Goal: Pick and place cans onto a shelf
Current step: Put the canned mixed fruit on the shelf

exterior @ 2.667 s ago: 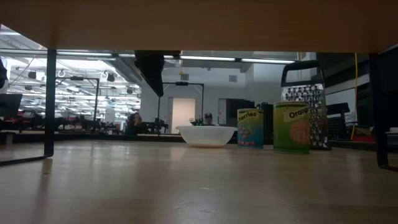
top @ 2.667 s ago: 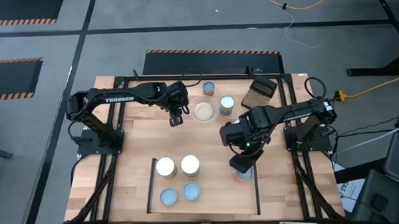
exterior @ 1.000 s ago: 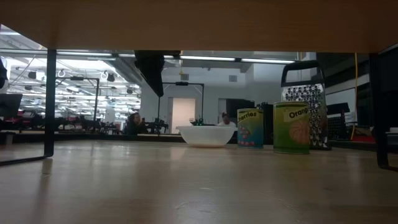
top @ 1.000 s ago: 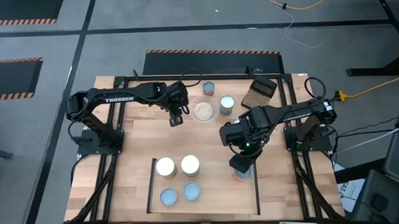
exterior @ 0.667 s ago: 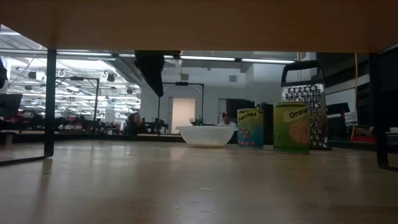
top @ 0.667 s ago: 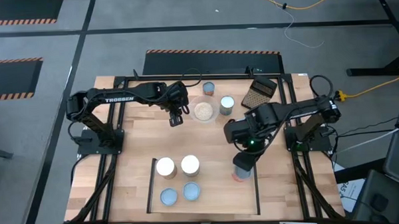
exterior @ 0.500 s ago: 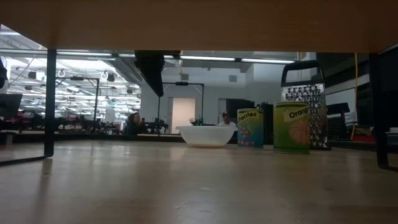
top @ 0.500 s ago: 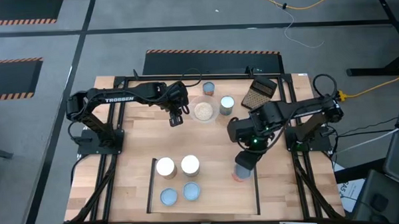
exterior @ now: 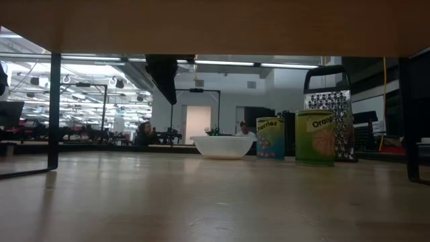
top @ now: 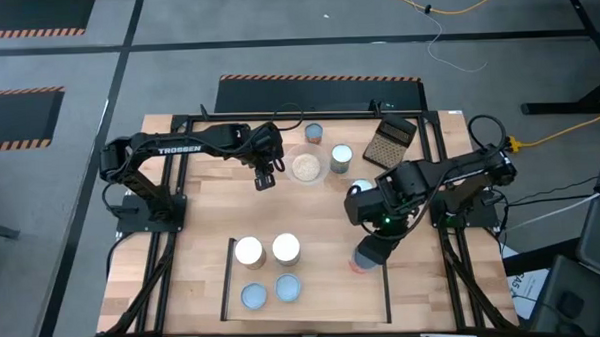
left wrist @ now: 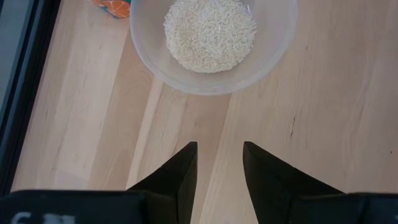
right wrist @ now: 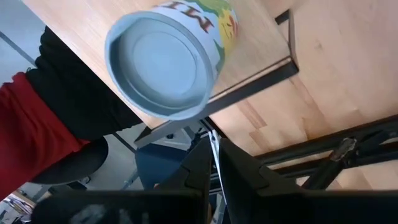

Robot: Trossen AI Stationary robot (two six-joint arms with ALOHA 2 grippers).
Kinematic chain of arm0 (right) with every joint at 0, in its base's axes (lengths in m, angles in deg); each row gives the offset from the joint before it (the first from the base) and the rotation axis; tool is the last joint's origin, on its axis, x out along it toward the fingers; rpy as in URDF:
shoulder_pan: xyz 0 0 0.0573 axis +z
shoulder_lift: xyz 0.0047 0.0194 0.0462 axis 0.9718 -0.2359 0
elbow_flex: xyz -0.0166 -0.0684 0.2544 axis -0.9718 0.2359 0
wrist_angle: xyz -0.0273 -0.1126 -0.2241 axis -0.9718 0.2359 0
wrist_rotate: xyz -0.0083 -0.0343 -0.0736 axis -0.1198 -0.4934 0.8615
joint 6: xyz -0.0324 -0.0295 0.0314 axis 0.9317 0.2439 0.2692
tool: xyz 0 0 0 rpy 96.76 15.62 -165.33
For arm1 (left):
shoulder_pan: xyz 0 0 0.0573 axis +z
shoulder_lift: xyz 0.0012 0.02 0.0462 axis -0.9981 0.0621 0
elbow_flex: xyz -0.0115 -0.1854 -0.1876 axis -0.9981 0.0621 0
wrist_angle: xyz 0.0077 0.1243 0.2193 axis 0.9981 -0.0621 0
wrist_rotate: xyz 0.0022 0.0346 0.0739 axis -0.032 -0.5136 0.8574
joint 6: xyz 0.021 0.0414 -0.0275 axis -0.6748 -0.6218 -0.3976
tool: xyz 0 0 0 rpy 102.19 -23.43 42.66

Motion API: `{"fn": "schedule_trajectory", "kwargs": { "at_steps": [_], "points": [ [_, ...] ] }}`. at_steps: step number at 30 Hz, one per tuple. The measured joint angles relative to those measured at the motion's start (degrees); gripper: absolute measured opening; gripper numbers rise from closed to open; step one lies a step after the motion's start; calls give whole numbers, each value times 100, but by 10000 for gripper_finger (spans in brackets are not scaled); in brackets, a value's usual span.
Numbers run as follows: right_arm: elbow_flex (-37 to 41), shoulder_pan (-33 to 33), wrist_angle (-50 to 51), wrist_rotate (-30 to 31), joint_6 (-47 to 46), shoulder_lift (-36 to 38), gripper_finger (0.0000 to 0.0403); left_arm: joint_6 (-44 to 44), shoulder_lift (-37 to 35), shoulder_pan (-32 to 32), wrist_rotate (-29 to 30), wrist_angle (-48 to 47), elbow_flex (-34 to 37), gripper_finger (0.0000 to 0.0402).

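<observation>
Right pincer [top: 380, 238], fingers nearly pressed together and pinching nothing, is hanging just behind a can [right wrist: 168, 59] at the shelf [top: 315, 308] edge; left pincer [left wrist: 219, 163] is waiting spread, facing the bowl [left wrist: 211, 43].

Shelf [top: 324, 293]: four cans [top: 267, 270] fill its left half, a fifth can [top: 368, 254] stands at the right edge by the black bar; the board between them is bare. Centre of tabletop [top: 212, 217] is open wood btwn shelf and back row. Back row is crowded: rice bowl [top: 306, 167], three cans [top: 327, 147], grater [top: 390, 139] close together, w/ left gripper [top: 264, 180] just beside the bowl.
</observation>
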Motion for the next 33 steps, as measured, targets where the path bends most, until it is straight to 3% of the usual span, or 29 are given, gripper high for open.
{"fn": "schedule_trajectory", "kwargs": {
  "at_steps": [28, 33],
  "points": [
    [0, 0, -9, 6, -17, 0, 38, -2, 0, 0, 2, 2, 0, 121],
    [0, -12, -19, 551, -199, 3, 38, -2, -1, 1, 2, 2, 0, 121]
  ]
}}
